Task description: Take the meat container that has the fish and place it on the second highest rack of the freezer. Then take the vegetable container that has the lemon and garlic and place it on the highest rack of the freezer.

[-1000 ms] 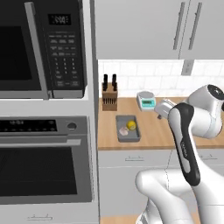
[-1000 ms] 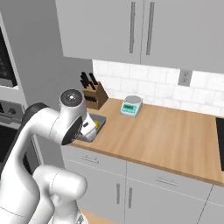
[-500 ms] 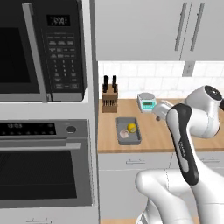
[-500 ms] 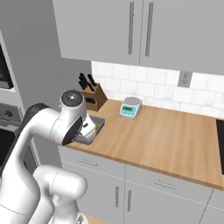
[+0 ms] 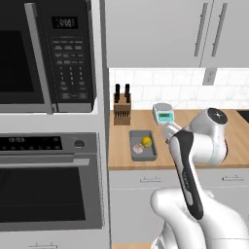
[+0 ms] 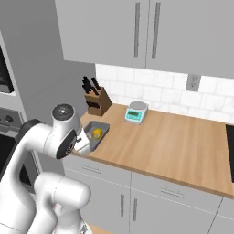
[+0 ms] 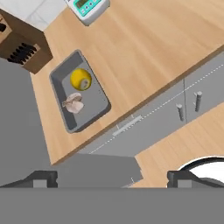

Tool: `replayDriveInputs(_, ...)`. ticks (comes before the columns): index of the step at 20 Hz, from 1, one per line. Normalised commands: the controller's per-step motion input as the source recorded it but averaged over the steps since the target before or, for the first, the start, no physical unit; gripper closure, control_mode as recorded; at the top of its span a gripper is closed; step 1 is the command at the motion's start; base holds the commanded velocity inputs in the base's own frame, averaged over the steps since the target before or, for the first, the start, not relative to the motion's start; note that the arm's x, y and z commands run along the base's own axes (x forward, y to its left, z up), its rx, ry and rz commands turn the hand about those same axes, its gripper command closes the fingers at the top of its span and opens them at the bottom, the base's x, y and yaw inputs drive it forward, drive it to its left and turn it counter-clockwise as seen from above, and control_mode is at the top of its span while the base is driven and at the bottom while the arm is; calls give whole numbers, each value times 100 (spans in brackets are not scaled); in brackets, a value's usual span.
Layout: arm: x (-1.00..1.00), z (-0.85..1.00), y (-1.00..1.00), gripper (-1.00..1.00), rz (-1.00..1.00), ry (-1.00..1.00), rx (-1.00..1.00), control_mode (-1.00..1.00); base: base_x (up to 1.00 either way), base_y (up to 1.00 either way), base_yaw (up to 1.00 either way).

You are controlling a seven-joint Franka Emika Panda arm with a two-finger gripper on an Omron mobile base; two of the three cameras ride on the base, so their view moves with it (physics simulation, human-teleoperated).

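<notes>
while the grey vegetable container (image 7: 78, 99) sits on the wooden counter (image 7: 144, 52) close to its front edge, the lemon (image 7: 81, 79) and the garlic (image 7: 73, 103) lie inside it, side by side. in the left base view the same tray (image 5: 143, 146) has the yellow lemon (image 5: 146, 141) at the back and the pale garlic (image 5: 138, 150) nearer the front. in the right base view the tray (image 6: 95, 133) sits just past the arm's round joint, with the lemon (image 6: 97, 133) showing in it.

the gripper (image 7: 112, 177) hangs up above the floor in front of the cabinets, out past the counter edge and apart from the tray. its two dark fingertips (image 7: 41, 178) stand far apart, as wide as they go, and there is nothing between them.

behind the tray is a wooden knife block (image 5: 121, 109) with black handles. a small kitchen scale (image 5: 163, 113) with a teal front stands near it by the white tile wall. to the left of the counter are a microwave (image 5: 46, 53) and, under it, an oven (image 5: 48, 187). grey cupboards (image 6: 141, 32) hang over the counter, and grey drawers (image 6: 114, 178) are under it.
</notes>
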Motion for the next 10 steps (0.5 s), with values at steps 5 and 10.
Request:
replayDriveInputs(5, 27, -45, -3, -100, -11, 4, 0, -100, 0, 0, 0)
replayDriveInputs(10, 41, -21, -29, -100, 3, 5, 3, -100, 0, 0, 0)
